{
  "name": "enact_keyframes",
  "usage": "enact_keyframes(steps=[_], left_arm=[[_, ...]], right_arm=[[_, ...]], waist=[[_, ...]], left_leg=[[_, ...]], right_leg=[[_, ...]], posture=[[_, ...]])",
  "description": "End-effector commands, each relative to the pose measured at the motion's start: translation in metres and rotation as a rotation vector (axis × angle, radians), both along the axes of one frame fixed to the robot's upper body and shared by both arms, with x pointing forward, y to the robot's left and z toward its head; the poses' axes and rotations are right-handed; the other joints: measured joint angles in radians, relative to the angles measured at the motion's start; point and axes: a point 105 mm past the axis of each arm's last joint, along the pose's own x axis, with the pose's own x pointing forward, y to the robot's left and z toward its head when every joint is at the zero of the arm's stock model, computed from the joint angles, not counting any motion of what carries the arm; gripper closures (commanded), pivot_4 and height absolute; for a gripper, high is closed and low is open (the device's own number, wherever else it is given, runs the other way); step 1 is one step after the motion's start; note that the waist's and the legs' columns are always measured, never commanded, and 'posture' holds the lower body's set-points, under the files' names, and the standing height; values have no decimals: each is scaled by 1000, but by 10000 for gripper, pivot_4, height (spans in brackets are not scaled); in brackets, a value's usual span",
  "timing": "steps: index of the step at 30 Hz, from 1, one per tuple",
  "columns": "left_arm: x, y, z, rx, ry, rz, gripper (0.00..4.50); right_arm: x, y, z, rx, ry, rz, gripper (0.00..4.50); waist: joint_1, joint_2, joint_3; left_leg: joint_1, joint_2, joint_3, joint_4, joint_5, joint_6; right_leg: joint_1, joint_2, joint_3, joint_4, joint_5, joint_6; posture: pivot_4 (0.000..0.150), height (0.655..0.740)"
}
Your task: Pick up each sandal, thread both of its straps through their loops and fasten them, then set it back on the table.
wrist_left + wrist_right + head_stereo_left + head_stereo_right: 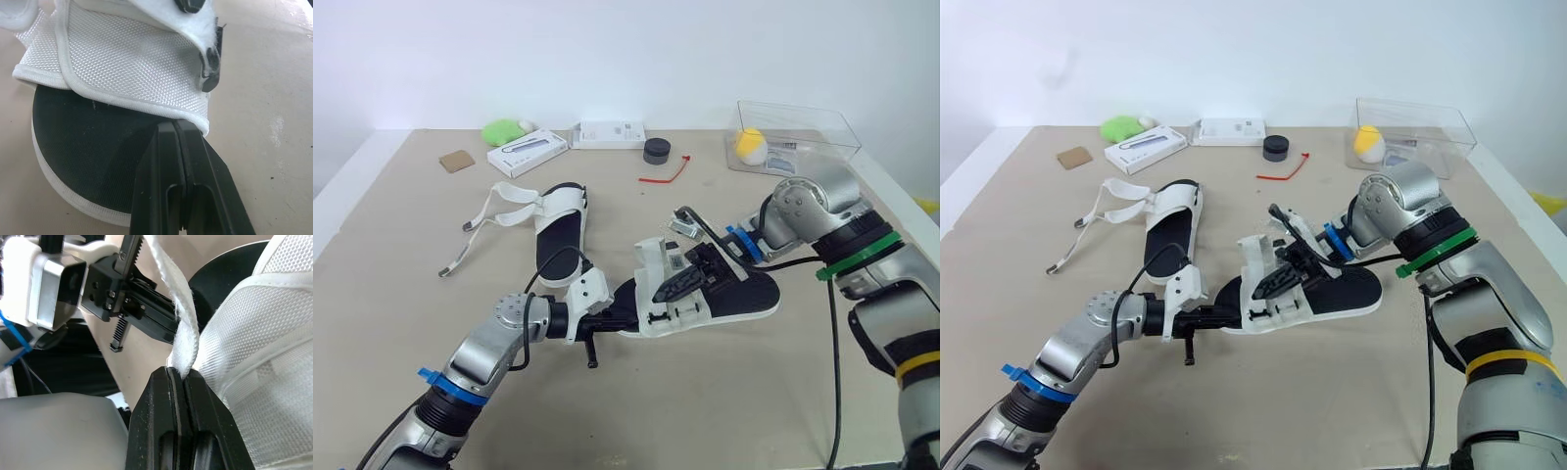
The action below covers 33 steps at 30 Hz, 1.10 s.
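Two sandals are seen on the counter (724, 392). The held sandal (749, 294) is found around the counter's middle, slightly toward the right edge, black footbed turned up. Its white mesh upper (122, 63) is nipped at the hem by the left gripper (175, 125), jaws pressed tight together. A white strap (182, 328) of the same sandal is pinched by the right gripper (177, 372), jaws closed flat on it. The second sandal (558, 230) is seen lying nearer the left edge, its straps (494, 211) undone and spread toward that edge.
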Motion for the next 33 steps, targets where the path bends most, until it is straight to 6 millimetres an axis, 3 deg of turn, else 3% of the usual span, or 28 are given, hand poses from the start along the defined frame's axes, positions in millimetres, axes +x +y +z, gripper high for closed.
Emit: enact_keyframes(steps=[1,10,33], left_arm=[[-5,0,-19,46,66,3,45000],[-6,0,-19,46,66,4,45000],[-7,1,-20,46,70,7,45000]], right_arm=[[1,-7,-10,-60,-4,-18,44705],[7,-8,-11,-85,-48,-32,44705],[-9,-5,-7,-76,-139,129,44705]], waist=[[0,0,0],[0,0,0],[0,0,0]], left_leg=[[0,0,0,0,0,0],[0,-1,0,0,0,0],[0,-4,-1,0,0,0]], right_leg=[[0,0,0,0,0,0],[0,-1,0,0,0,0],[0,-4,-1,1,-2,2]], posture=[[1500,7400],[1500,7400],[1500,7400]])
